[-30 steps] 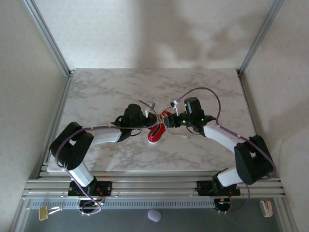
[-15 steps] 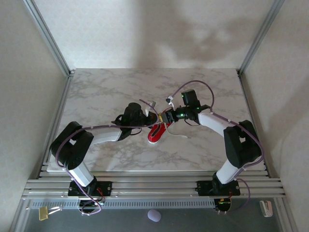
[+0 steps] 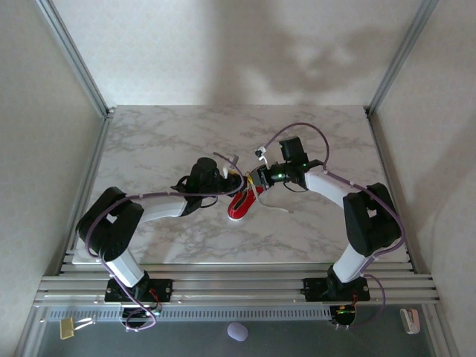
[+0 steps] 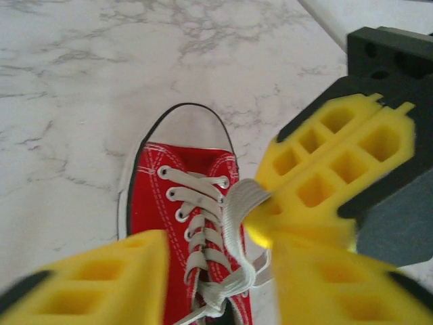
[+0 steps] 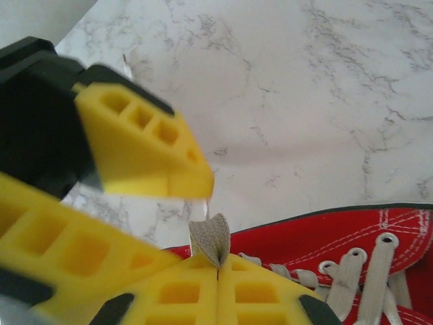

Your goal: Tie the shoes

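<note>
The small red sneaker [image 3: 240, 206] lies mid-table, white toe toward the arms. In the left wrist view the shoe [image 4: 183, 203] sits under my left gripper [image 4: 216, 271], whose yellow fingers are spread to either side of the laces, open. A white lace loop [image 4: 237, 203] rises from the knot to the right gripper's yellow fingers [image 4: 331, 169]. In the right wrist view my right gripper [image 5: 218, 267] is shut on that lace loop [image 5: 210, 238], beside the shoe [image 5: 352, 237]. From above, left gripper [image 3: 232, 178] and right gripper [image 3: 254, 181] nearly meet over the shoe's heel end.
A loose lace end [image 3: 279, 209] trails on the marble table [image 3: 163, 141] right of the shoe. Metal frame posts [image 3: 74, 56] stand at the back corners and an aluminium rail [image 3: 238, 286] runs along the near edge.
The right gripper has moved left toward the left gripper over the shoe, its elbow folding in. The left arm has barely moved.
</note>
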Available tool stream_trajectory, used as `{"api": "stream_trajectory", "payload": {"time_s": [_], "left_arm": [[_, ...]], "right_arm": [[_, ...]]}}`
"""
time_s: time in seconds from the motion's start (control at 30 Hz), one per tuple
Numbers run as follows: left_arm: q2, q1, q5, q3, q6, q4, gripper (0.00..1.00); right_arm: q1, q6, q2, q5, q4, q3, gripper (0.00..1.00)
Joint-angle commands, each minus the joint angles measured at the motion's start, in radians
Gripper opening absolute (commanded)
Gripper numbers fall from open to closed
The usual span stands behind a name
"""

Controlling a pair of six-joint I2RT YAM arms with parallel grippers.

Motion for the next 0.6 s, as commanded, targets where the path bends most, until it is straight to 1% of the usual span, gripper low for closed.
{"api": "stream_trajectory", "payload": {"time_s": [0.0,0.03,0.07,0.2,0.27,0.33,0.47,0.5,0.57], "left_arm": [[-0.084,0.012,-0.16,0.011,-0.055,-0.098,0.88],[-0.105,0.014,-0.225,0.013,-0.068,-0.138,0.92],[-0.126,0.015,-0.28,0.008,-0.073,-0.196,0.93],[-0.199,0.031,-0.457,-0.035,-0.114,-0.332,0.93],[-0.222,0.055,-0.54,-0.044,-0.164,-0.429,0.9],[-0.251,0.072,-0.608,-0.063,-0.217,-0.492,0.88],[-0.309,0.109,-0.697,-0.087,-0.332,-0.605,0.85],[-0.319,0.125,-0.73,-0.088,-0.384,-0.655,0.83],[-0.323,0.171,-0.753,-0.083,-0.485,-0.744,0.75]], "right_arm": [[-0.001,0.038,-0.05,0.051,0.05,-0.04,0.0],[0.0,0.045,-0.061,0.061,0.058,-0.051,0.0],[0.003,0.051,-0.071,0.07,0.064,-0.059,0.0],[0.018,0.055,-0.096,0.11,0.051,-0.067,0.0],[0.028,0.053,-0.104,0.129,0.043,-0.067,0.0],[0.033,0.054,-0.108,0.144,0.037,-0.067,0.0],[0.056,0.049,-0.111,0.184,0.019,-0.057,0.0],[0.061,0.046,-0.111,0.189,0.014,-0.055,0.0],[0.07,0.045,-0.111,0.2,0.013,-0.051,0.0]]}}
